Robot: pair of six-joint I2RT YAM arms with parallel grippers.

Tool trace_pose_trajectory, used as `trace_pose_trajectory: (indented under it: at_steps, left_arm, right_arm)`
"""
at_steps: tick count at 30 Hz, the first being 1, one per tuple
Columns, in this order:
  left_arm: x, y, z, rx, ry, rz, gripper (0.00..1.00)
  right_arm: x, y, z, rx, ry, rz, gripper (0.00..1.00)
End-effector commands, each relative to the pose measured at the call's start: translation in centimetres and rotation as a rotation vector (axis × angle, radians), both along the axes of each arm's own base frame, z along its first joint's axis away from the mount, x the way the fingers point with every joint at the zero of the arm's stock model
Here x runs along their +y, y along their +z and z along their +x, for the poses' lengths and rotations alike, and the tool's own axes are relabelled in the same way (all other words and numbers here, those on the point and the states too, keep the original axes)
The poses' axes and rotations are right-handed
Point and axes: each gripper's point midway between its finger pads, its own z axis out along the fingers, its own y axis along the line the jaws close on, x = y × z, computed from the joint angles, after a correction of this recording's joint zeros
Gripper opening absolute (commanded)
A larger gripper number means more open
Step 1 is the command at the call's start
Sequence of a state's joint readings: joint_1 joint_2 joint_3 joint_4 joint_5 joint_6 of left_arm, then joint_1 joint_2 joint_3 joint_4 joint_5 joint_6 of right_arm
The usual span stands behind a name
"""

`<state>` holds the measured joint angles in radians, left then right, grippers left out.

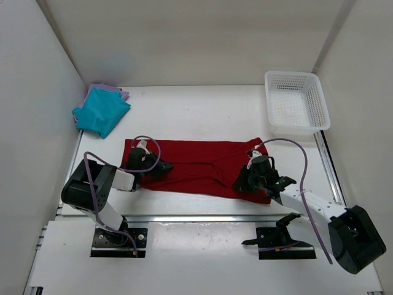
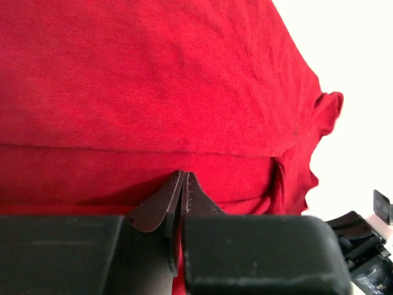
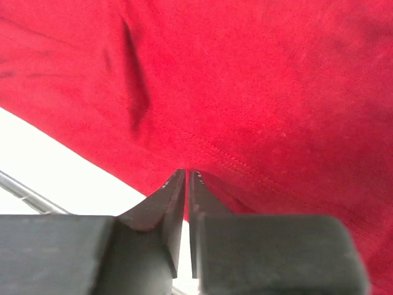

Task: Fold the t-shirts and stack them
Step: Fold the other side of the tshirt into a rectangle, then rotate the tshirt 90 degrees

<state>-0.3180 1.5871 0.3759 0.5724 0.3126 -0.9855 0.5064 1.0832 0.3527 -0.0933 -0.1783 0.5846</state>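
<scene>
- One risk: lift now and the near right hem of the dark red shirt [image 1: 196, 161] may slip, skewing your fold.
- Two hands: left hand [image 1: 166, 166] is shut over its left half; right hand [image 1: 240, 184], jaws narrow, at that hem, hold unclear.
- Three shirts: red flat on the surface [image 1: 202, 114]; teal shirt [image 1: 101, 112] atop lavender shirt [image 1: 116, 92] beyond its far left corner.

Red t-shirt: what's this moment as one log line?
dark red t-shirt: laid out flat | left jaws: shut over its left half | right jaws: shut at its right hem, likely empty | teal t-shirt: folded, far left
</scene>
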Motion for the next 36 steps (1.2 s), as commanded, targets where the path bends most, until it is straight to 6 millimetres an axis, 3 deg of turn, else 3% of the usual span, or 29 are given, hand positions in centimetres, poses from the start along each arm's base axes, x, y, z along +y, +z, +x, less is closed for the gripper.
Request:
trace_pose_trajectory:
  at_steps: [1,4,7,11,12,15,17,19,21,22,23,24,25,26,27,28,30,31,34,36]
  left_arm:
    - [0.5,1.7,0.9,-0.049,0.024,-0.075,0.11]
    - [-0.6,3.3,1.3,-0.093,0.001,-0.096,0.11]
    - [-1.6,5.5,1.2,-0.163,-0.033,-0.072,0.13]
    - [-1.6,8.6,1.0,-0.255,-0.037,-0.014,0.15]
    - [-1.7,8.6,0.6,-0.254,-0.049,-0.002,0.15]
    - [-2.1,9.8,-0.7,-0.286,-0.085,-0.017,0.16]
    - [-2.4,9.9,-1.9,-0.290,-0.117,-0.018,0.17]
    - [-2.5,9.3,-3.0,-0.276,-0.147,-0.001,0.18]
    - [-2.1,9.5,-3.5,-0.274,-0.162,0.022,0.18]
    - [-1.7,9.4,-3.7,-0.271,-0.159,0.029,0.17]
    - [-1.3,9.3,-3.9,-0.262,-0.158,0.038,0.18]
    - [-0.7,9.5,-3.9,-0.269,-0.145,0.041,0.19]
    - [-0.1,9.5,-4.2,-0.268,-0.138,0.051,0.20]
    - [0.4,9.0,-4.4,-0.253,-0.130,0.067,0.20]
    - [0.9,8.9,-4.6,-0.254,-0.118,0.074,0.21]
    - [1.6,8.7,-4.8,-0.250,-0.107,0.092,0.21]
    - [2.2,7.3,-5.4,-0.214,-0.098,0.113,0.21]
    - [2.6,6.8,-5.6,-0.211,-0.090,0.121,0.21]
    - [3.8,5.8,-5.4,-0.186,-0.055,0.142,0.22]
    - [4.1,6.1,-4.8,-0.207,-0.044,0.148,0.23]
  right_arm:
    - [-0.2,3.6,2.2,-0.098,-0.035,0.036,0.07]
    - [-1.0,6.0,5.2,-0.170,-0.075,0.076,0.08]
    - [-1.9,5.6,8.7,-0.177,-0.118,0.047,0.07]
    - [-1.6,3.0,13.1,-0.121,-0.139,0.026,0.02]
    - [-1.5,2.3,13.6,-0.114,-0.137,0.008,0.03]
    - [-0.4,-0.4,16.1,-0.035,-0.117,-0.010,0.00]
    - [0.7,-1.9,19.2,0.003,-0.082,-0.038,0.00]
    - [2.4,-2.2,22.2,0.031,-0.042,-0.043,0.00]
    - [5.5,-0.8,28.5,0.005,0.015,-0.021,0.00]
    - [6.1,-5.3,27.4,0.164,0.055,-0.046,0.00]
    - [8.8,0.8,33.4,0.009,0.094,0.004,0.00]
    - [11.0,2.8,36.8,-0.026,0.121,0.035,0.00]
    - [13.2,1.2,37.6,-0.021,0.165,0.088,0.02]
    - [14.1,4.3,38.0,-0.053,0.149,0.187,0.06]
    - [15.1,6.9,37.1,-0.100,0.188,0.298,0.06]
    - [15.6,9.3,36.3,-0.152,0.193,0.303,0.07]
    - [16.1,13.6,35.4,-0.270,0.258,0.211,0.13]
    - [15.2,15.6,35.0,-0.284,0.239,0.154,0.18]
    - [13.8,18.0,32.0,-0.306,0.277,0.007,0.27]
    - [12.8,17.1,29.6,-0.301,0.306,-0.058,0.27]
